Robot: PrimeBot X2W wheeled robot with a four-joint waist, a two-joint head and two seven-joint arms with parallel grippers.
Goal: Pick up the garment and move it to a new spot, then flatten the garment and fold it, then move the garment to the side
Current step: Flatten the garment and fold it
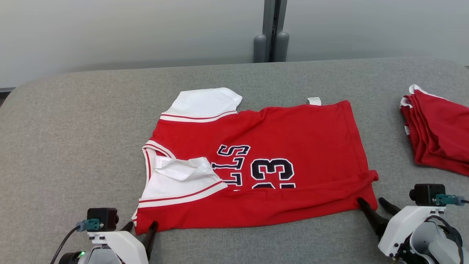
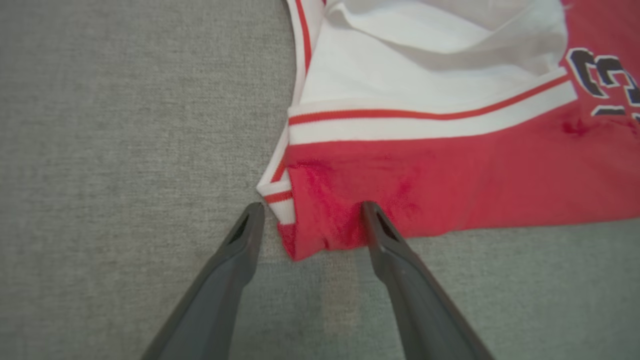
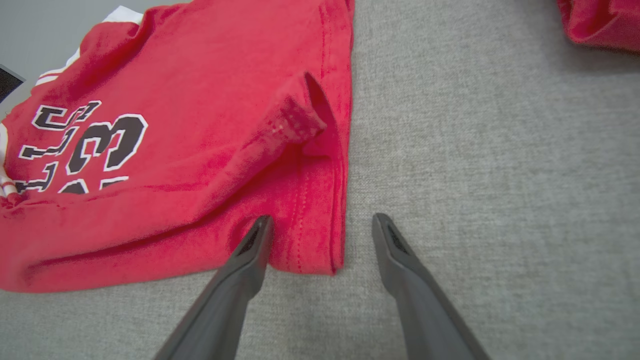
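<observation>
A red jersey (image 1: 293,139) with white sleeves and a black "23" lies sideways on the grey table (image 1: 73,128). Its near long edge is folded up over the lettering. My left gripper (image 1: 142,225) is open at the jersey's near left corner, and in the left wrist view its fingers (image 2: 311,206) straddle that red corner (image 2: 450,175). My right gripper (image 1: 370,200) is open at the near right corner. There its left finger rests on the hem (image 3: 200,125) and its right finger lies on bare table (image 3: 322,217).
A folded stack of red garments (image 1: 439,135) lies at the table's right edge, also in the right wrist view's top corner (image 3: 600,22). A grey post (image 1: 271,36) stands behind the far edge. A white label (image 1: 314,100) sticks out at the jersey's far side.
</observation>
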